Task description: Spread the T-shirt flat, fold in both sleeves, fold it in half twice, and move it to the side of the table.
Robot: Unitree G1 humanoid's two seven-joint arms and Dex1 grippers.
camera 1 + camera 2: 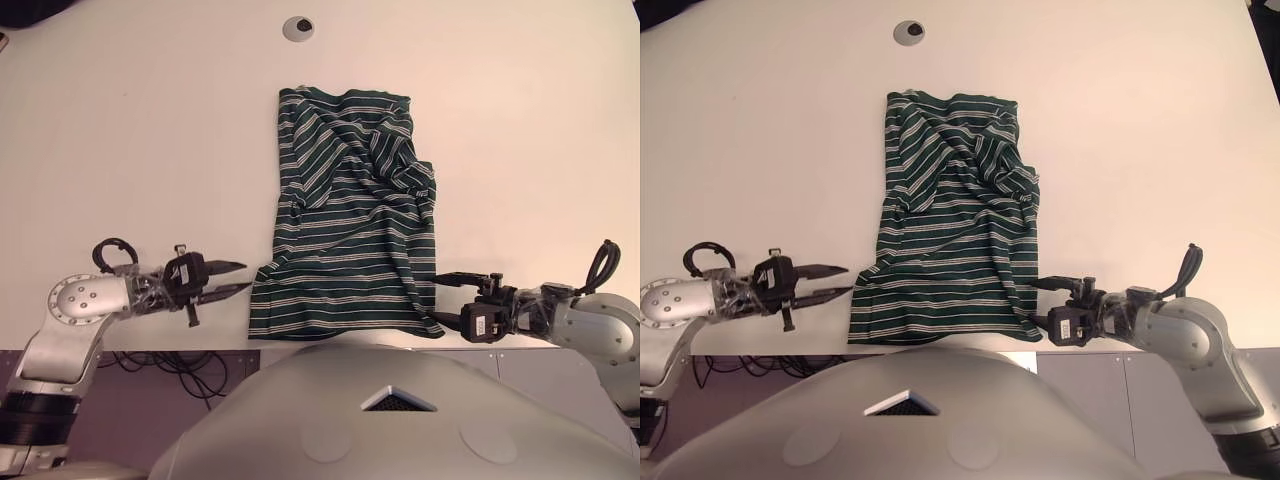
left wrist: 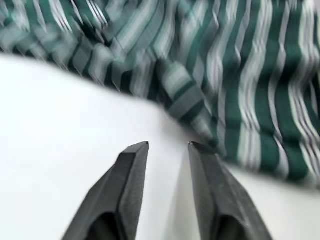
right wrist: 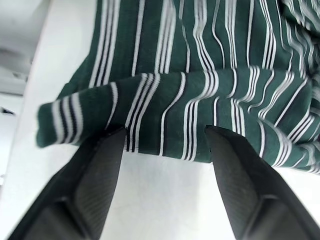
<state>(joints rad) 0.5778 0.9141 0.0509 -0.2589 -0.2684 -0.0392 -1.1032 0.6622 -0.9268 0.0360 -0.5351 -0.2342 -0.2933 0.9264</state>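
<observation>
T-shirt rumpled, left gripper, right gripper flanking

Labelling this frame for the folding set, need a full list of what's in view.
T-shirt: one, dark green with white stripes, mid-table, rumpled, not spread flat, bunched along the robot's right side.
table: one, white, under the shirt.
grommet: one, grey, round, set in the table beyond the shirt's far edge.
cables: a few, black, below the table's near edge on the robot's left.
left claw: one, black, open, low over the table just off the shirt's near left corner.
right claw: one, black, open, at the shirt's near right corner.
</observation>
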